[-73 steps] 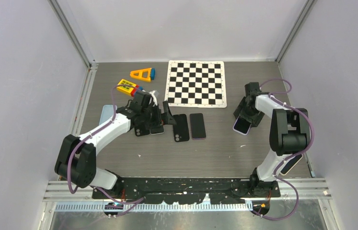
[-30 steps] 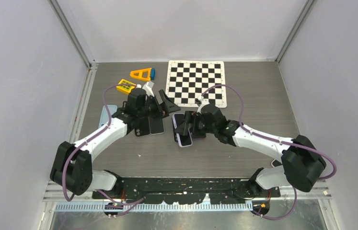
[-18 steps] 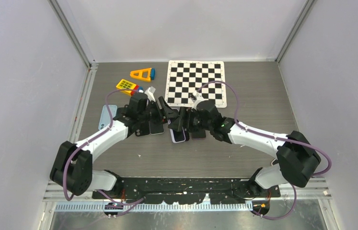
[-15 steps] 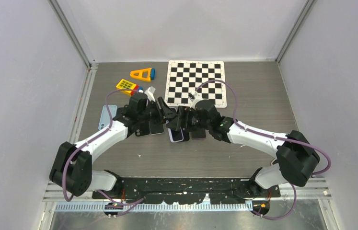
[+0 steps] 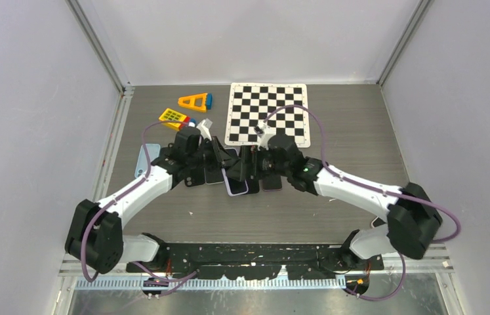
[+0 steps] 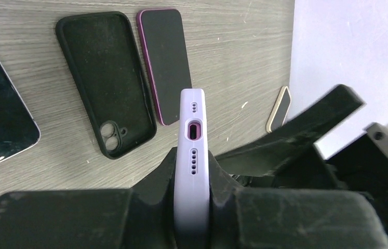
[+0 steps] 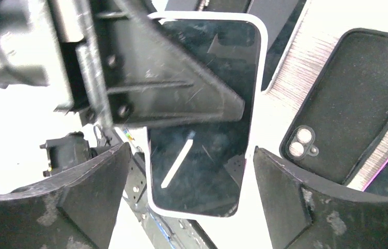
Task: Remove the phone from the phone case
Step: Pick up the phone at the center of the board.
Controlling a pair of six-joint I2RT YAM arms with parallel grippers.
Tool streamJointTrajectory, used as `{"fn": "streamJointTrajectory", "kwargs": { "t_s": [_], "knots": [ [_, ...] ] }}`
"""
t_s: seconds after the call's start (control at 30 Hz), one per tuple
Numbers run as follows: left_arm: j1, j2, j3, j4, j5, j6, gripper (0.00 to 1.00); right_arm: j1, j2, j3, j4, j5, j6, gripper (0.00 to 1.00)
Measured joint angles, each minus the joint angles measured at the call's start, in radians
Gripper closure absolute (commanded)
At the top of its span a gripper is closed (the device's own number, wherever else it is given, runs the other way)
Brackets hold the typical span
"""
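**Robotics lab test cell**

White panels (image 5: 255, 39) on aluminium framing (image 5: 98, 44) box in a grey wood-grain counter (image 5: 353, 111). A calibration checkerboard (image 5: 268, 113) lies at the back. The purple-cabled left arm (image 5: 137, 188) and right arm (image 5: 353, 188) are bolted to a black front rail (image 5: 255, 252).

Lilac-cased phone (image 5: 236, 185) in left gripper (image 5: 227, 165)

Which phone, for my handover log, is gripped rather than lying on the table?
The lilac-cased phone, clamped edge-on in the left gripper; the purple-edged phone lies flat on the table.
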Motion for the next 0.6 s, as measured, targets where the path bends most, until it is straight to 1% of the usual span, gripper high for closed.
{"fn": "streamJointTrajectory", "kwargs": {
  "t_s": [0.07, 0.17, 0.23, 0.3, 0.33, 0.43, 0.53, 0.6],
  "knots": [
    [0.002, -0.007, 0.015, -0.029, 0.008, 0.030, 1.00, 0.000, -0.079, -0.042, 0.002, -0.011, -0.030, 0.02],
    [0.016, -0.010, 0.047, -0.051, 0.038, 0.073, 1.00, 0.000, -0.245, -0.111, 0.002, -0.024, -0.066, 0.01],
    [0.028, -0.013, 0.073, -0.050, 0.066, 0.094, 1.00, -0.001, -0.352, -0.143, 0.007, -0.024, -0.080, 0.02],
    [0.037, -0.018, 0.098, -0.045, 0.091, 0.103, 1.00, -0.001, -0.424, -0.164, 0.020, -0.022, -0.081, 0.05],
    [0.042, -0.023, 0.112, -0.041, 0.104, 0.104, 1.00, -0.001, -0.449, -0.172, 0.024, -0.016, -0.079, 0.08],
    [0.051, -0.040, 0.144, -0.014, 0.131, 0.091, 1.00, -0.001, -0.475, -0.186, 0.028, 0.003, -0.053, 0.11],
    [0.054, -0.080, 0.151, 0.038, 0.125, 0.032, 1.00, -0.001, -0.472, -0.205, 0.050, 0.019, 0.003, 0.11],
    [0.053, -0.117, 0.148, 0.074, 0.086, -0.030, 1.00, -0.001, -0.459, -0.219, 0.097, 0.021, 0.046, 0.11]
  ]
}}
